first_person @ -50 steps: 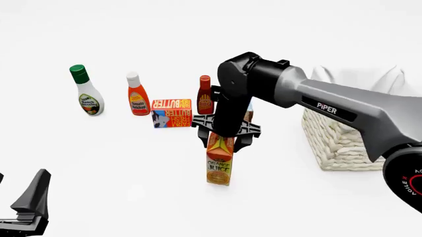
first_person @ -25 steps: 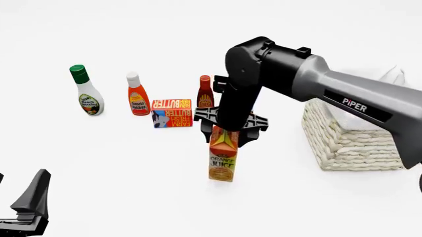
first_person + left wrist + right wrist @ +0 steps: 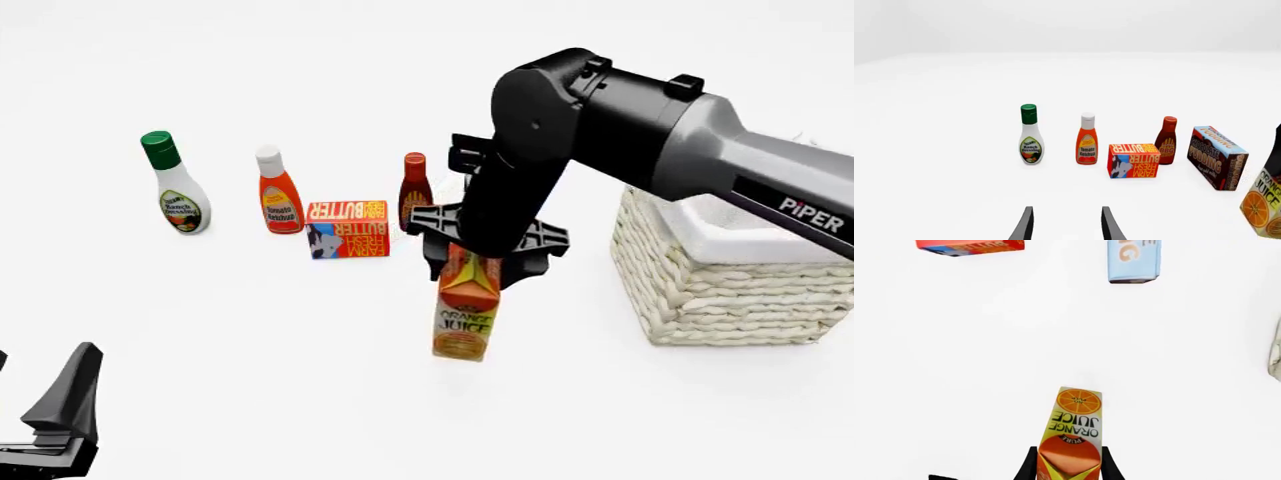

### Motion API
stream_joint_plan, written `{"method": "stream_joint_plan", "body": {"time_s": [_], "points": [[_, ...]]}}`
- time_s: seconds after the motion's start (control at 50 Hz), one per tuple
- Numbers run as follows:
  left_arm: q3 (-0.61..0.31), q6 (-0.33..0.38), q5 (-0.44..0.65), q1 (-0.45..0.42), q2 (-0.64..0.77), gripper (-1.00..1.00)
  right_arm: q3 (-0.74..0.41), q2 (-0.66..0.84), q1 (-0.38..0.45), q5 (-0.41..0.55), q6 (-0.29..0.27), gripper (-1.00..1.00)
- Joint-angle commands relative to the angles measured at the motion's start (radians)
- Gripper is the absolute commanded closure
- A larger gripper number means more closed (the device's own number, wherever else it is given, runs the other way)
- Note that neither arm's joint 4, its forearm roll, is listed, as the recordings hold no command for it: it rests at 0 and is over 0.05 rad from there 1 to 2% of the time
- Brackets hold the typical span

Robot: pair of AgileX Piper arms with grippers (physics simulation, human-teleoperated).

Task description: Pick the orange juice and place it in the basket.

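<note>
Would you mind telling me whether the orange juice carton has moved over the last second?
Yes. Gripped by the right gripper, the orange juice has shifted right toward the basket, farther from the butter box.

Orange juice carton (image 3: 466,318) is showing "ORANGE JUICE", with "PURE" below it in the right wrist view. Right arm (image 3: 747,170) is reading "PIPER" in white. Flat box (image 3: 348,229) is showing "FARM FRESH BUTTER". Green-capped bottle (image 3: 1031,134): "Ranch Dressing". White-capped orange bottle (image 3: 1087,139): "Tomato Ketchup". Dark red bottle (image 3: 1166,141): "BBQ". Brown box (image 3: 1217,157): "CHOCOLATE PUDDING". Pale blue box (image 3: 1134,260): lettering cut off, unreadable.
</note>
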Motion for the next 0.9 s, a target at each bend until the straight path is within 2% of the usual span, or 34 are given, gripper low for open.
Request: {"method": "stream_joint_plan", "body": {"time_s": [0.02,0.22,0.4,0.56,0.68,0.9], "points": [[0.001,0.000,0.000,0.000,-0.001,-1.00,0.009,-0.062,0.005,0.000,0.008,1.00],[0.001,0.001,0.000,0.000,-0.001,-1.00,0.000,-0.089,0.000,0.000,-0.012,1.00],[0.001,0.000,0.000,0.000,-0.001,-1.00,0.000,-0.108,-0.029,0.000,-0.054,1.00],[0.001,0.000,0.000,0.000,-0.001,-1.00,-0.007,-0.140,-0.085,0.000,-0.125,1.00],[0.001,0.000,0.000,0.000,-0.001,-1.00,-0.020,-0.160,-0.103,0.000,-0.150,1.00],[0.001,0.000,0.000,0.000,-0.001,-1.00,-0.038,-0.201,-0.169,0.000,-0.234,1.00]]}}
